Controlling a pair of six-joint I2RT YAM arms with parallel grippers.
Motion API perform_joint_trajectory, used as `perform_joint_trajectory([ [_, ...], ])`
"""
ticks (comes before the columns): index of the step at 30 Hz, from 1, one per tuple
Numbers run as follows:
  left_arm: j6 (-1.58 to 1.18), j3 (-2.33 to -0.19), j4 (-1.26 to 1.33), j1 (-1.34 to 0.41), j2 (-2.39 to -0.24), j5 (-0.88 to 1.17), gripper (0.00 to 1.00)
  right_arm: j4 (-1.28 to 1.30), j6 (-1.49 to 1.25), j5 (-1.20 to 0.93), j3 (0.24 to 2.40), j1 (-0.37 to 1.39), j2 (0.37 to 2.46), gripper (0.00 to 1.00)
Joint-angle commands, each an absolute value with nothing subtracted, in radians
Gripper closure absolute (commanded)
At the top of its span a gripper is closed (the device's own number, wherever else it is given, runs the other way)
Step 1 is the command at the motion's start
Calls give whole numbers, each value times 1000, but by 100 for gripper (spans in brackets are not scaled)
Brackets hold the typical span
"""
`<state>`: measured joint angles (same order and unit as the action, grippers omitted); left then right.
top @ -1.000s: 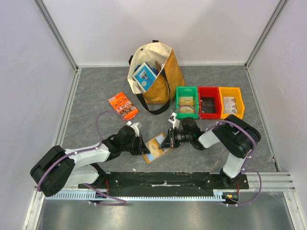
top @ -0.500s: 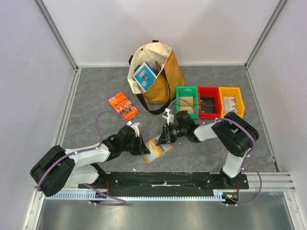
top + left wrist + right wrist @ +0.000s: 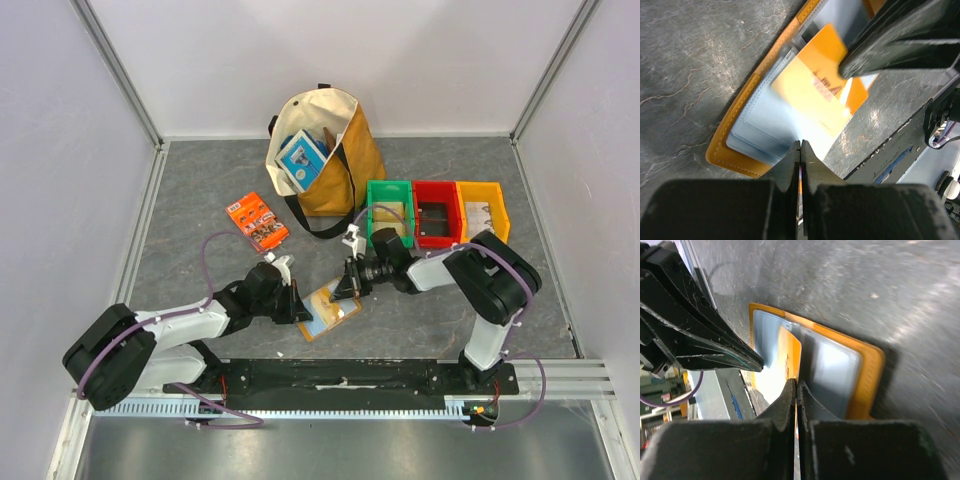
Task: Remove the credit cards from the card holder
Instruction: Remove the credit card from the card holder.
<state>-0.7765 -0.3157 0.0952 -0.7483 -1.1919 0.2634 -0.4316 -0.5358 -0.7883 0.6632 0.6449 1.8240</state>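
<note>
The card holder [image 3: 331,310] lies open on the table between my two grippers, orange-tan outside [image 3: 735,131] with pale blue-grey pockets [image 3: 832,370]. An orange and white credit card [image 3: 812,90] sticks part-way out of a pocket. My left gripper [image 3: 300,307] is shut on the holder's near edge [image 3: 800,146], a thin orange sliver between its jaws. My right gripper [image 3: 347,290] is shut on the card's edge [image 3: 796,385]; the card [image 3: 789,352] runs away from its tips. The right fingers [image 3: 880,45] show dark in the left wrist view. No other cards show.
A tote bag [image 3: 335,160] holding a blue-and-white box [image 3: 302,160] stands behind. An orange printed packet [image 3: 257,222] lies at the left. Green [image 3: 372,213], red [image 3: 436,238] and yellow-orange [image 3: 484,238] bins sit at the right. The black base rail [image 3: 340,375] runs close along the near side.
My right gripper moved left onto the holder, opened briefly, then shut on the card's edge. The left gripper stayed in place, shut on the holder.
</note>
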Motion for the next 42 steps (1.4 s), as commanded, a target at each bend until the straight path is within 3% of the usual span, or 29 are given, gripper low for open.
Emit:
perform_joint_trajectory([
  [1, -741, -298, 51, -750, -1171, 219, 96, -379, -491, -749, 606, 565, 1720, 100],
  [5, -745, -295, 40, -750, -1140, 212, 96, -339, -486, -710, 569, 511, 1611, 100],
  [7, -756, -291, 37, -749, -1099, 203, 91, -344, -509, -690, 549, 492, 1553, 100],
  [10, -775, -298, 19, -749, -1019, 180, 76, -367, -563, -658, 520, 466, 1459, 100],
  [16, -795, -325, 56, -750, -852, 163, 36, -538, -782, -603, 448, 463, 1287, 100],
  [19, -822, -321, 165, -749, -812, 179, 28, -705, -920, -569, 367, 466, 1221, 100],
  [33, -910, -336, 554, -752, -888, 314, 28, -1011, -1120, -308, 235, 649, 1052, 100],
  [38, -928, -336, 600, -755, -897, 337, 36, -1063, -1132, -273, 230, 690, 1071, 100],
  [42, -937, -344, 617, -758, -905, 357, 49, -1117, -1143, -276, 224, 704, 1101, 100],
])
